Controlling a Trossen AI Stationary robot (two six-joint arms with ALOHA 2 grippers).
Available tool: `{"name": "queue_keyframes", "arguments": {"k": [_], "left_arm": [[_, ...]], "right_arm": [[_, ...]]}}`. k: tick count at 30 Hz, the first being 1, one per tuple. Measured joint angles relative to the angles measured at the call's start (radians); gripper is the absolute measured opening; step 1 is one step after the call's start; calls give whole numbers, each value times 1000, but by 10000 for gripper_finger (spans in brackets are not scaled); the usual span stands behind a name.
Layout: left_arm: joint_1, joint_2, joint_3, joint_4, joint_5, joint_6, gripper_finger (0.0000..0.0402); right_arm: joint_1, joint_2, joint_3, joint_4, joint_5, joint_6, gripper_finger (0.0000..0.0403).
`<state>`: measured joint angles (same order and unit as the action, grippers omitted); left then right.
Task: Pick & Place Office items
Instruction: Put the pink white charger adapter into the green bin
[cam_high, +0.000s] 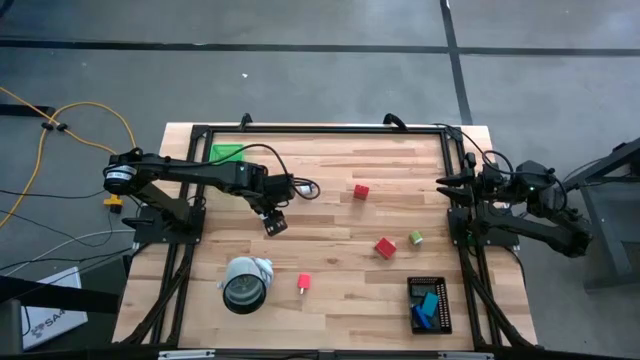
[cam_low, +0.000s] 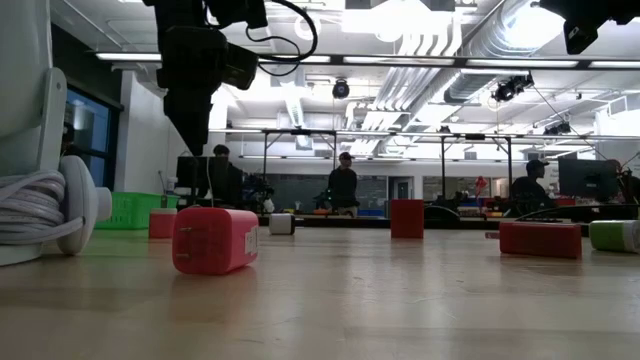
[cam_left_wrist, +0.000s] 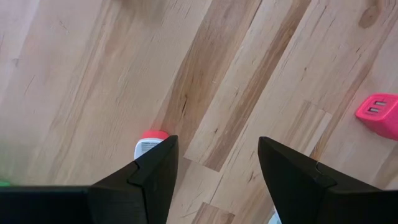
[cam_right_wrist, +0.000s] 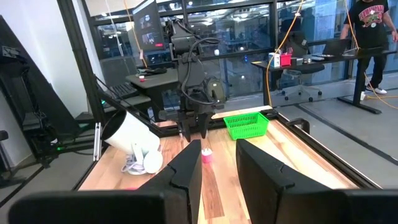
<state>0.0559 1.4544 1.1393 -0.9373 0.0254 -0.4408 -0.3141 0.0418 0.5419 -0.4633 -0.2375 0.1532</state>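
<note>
High view is showing the left gripper (cam_high: 275, 222) hanging over the middle-left of the wooden surface (cam_high: 330, 250), its jaws spread and holding nothing. The left wrist view is looking straight down past those spread fingers (cam_left_wrist: 155, 177) at a small red-and-white piece (cam_left_wrist: 151, 142) lying on the surface just by one fingertip, with a pink USB charger block (cam_left_wrist: 379, 115) off to one side. The right gripper (cam_high: 447, 182) is waiting at the right edge of the surface, its jaws nearly pressed together and empty as seen in the right wrist view.

As for progress, the black tray (cam_high: 430, 305) at the near right is already holding a few blue and teal bits (cam_high: 429, 305), so part of the job looks done. A fair share is still lying loose: a red block (cam_high: 361, 191) near the centre, another red block (cam_high: 385, 247) with a green cube (cam_high: 415, 238) just beside it, and the pink charger block on the near side, close to the white-and-grey round roll (cam_high: 245, 284). The green basket (cam_high: 227, 153) is sitting at the far left corner. Judging by its position, the left arm seems to be lining up for its next pick over the small red-and-white piece.
</note>
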Motion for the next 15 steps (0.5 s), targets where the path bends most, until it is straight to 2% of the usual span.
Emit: {"name": "queue_keyframes", "arguments": {"k": [8,15], "left_arm": [[0,0,0,-1,0,-80,214],[0,-11,0,-77,-26,-42,214]], "right_arm": [[0,0,0,0,0,0,87],[0,0,0,0,0,0,87]]}}
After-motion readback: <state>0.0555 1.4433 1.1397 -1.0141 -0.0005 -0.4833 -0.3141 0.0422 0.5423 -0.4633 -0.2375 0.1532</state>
